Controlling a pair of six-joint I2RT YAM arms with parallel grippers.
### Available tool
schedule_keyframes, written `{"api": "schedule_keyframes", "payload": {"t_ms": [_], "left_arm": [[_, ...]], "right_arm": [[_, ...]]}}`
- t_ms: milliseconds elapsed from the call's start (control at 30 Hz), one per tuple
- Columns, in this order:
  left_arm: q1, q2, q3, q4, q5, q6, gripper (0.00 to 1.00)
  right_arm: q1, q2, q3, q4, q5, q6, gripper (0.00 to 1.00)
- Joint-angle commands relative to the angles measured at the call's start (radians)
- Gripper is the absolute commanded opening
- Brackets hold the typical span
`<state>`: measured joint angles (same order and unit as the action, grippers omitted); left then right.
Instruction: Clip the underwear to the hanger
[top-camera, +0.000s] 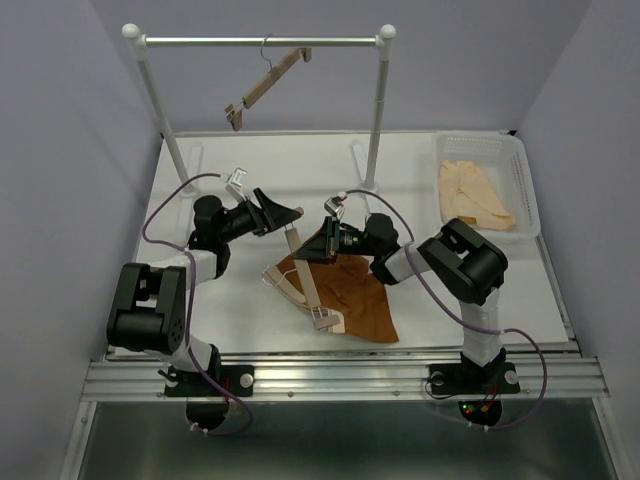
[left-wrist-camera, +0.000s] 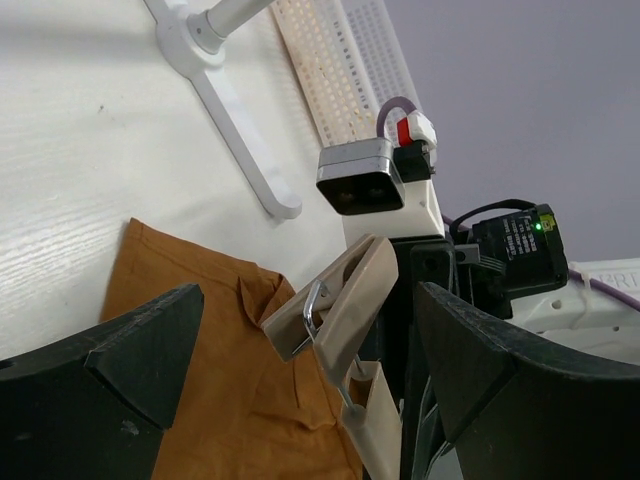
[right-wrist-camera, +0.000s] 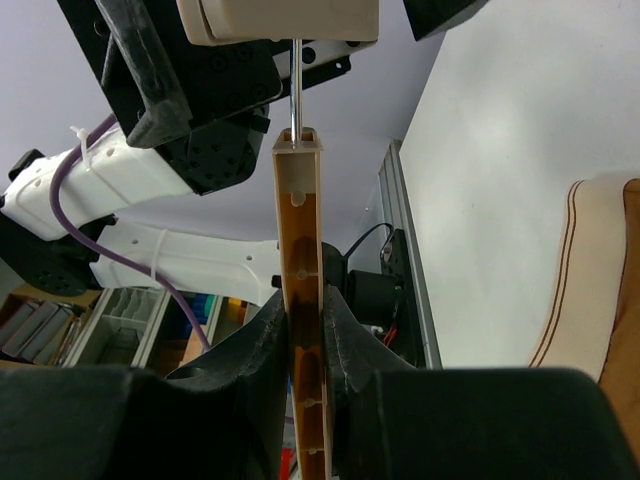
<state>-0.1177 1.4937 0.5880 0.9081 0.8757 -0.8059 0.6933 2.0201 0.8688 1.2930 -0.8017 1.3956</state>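
Arms: two units, black joint housings (top-camera: 150, 305), white link segments (top-camera: 484, 345).
Cabling: purple cable (right-wrist-camera: 68, 165) along each arm, white zip ties.
Wrist camera: silver-grey camera box (left-wrist-camera: 360, 178), red connector above.
Claw: black wedge-shaped fingers (left-wrist-camera: 480, 370).
Indicator: green status light (left-wrist-camera: 540, 226).

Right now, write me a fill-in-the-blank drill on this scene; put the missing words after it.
The right tool grips the wooden ____ by its bar.
The left tool stands ____ near a wooden clip.
The peach cloth lies inside the white ____.
The underwear lies on the ____.
Missing words: hanger, open, basket, table.
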Motion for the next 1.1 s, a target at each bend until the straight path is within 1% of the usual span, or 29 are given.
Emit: {"api": "schedule_keyframes", "payload": {"t_ms": [0, 100, 267, 533, 733, 833, 933, 1067], "left_arm": [[-0.033, 0.000, 0.045, 0.092, 0.037, -0.004, 0.99], [-0.059, -0.010, 0.042, 0.113, 0.032, -0.015, 0.99], [-0.063, -0.044, 0.018, 0.136, 0.020, -0.036, 0.99], [-0.063, -0.095, 0.003, 0.104, -0.004, -0.030, 0.99], [-0.063, -0.147, -0.010, 0.031, -0.024, 0.002, 0.99], [-0.062, -0.184, -0.008, -0.029, -0.063, 0.031, 0.99], [-0.062, -0.193, -0.002, -0.057, -0.079, 0.042, 0.99], [-0.062, -0.191, 0.003, -0.095, -0.099, 0.048, 0.99]], "right_arm": [[0.003, 0.005, 0.036, 0.522, -0.019, 0.017, 0.01], [0.003, 0.009, 0.041, 0.522, -0.019, 0.017, 0.01], [0.003, 0.032, 0.044, 0.522, -0.014, 0.028, 0.01], [0.003, 0.017, 0.013, 0.516, 0.025, -0.001, 0.01], [0.003, 0.023, 0.007, 0.497, 0.035, -0.017, 0.01], [0.003, 0.017, -0.004, 0.467, 0.038, -0.038, 0.01], [0.003, 0.008, -0.011, 0.453, 0.041, -0.061, 0.01], [0.003, -0.021, -0.022, 0.388, 0.058, -0.118, 0.01]]}}
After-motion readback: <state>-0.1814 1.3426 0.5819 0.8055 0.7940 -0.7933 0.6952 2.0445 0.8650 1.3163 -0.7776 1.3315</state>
